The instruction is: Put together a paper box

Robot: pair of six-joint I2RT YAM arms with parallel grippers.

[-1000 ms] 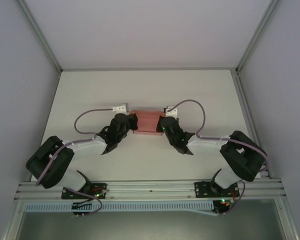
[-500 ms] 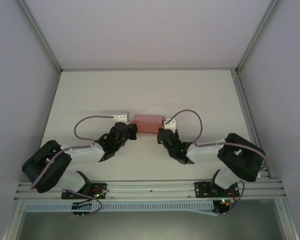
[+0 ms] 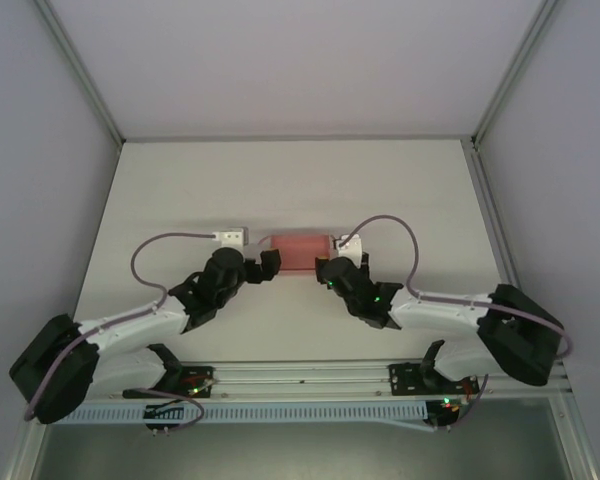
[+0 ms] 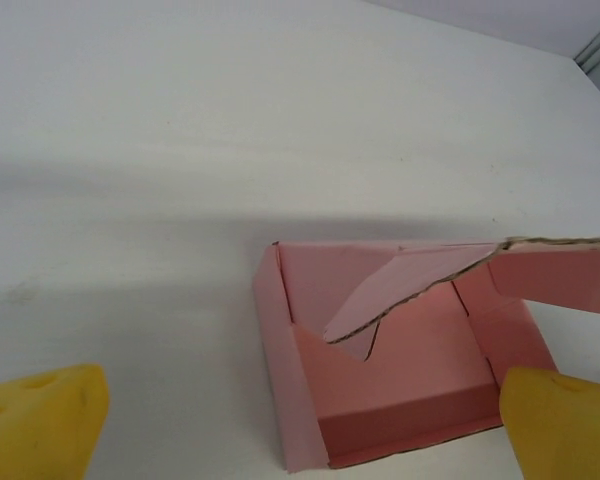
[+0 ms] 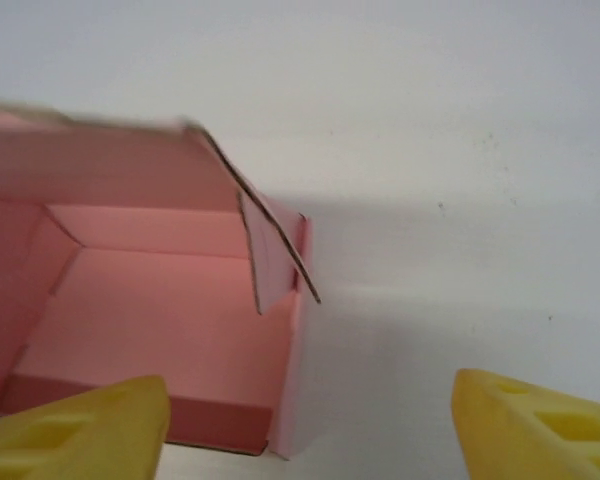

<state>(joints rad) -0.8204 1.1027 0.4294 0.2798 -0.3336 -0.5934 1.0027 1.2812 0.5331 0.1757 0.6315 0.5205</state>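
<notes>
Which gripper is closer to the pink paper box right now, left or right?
Right, but only slightly. The right gripper sits at the paper box's near right corner. The left gripper is just off its near left end. Both are open.

Paper box (image 3: 298,251): on the table (image 3: 280,180), about its middle, midway between left and right edges. Left gripper (image 3: 263,265): just beside box's left end. Right gripper (image 3: 327,268): just beside box's right end.
</notes>
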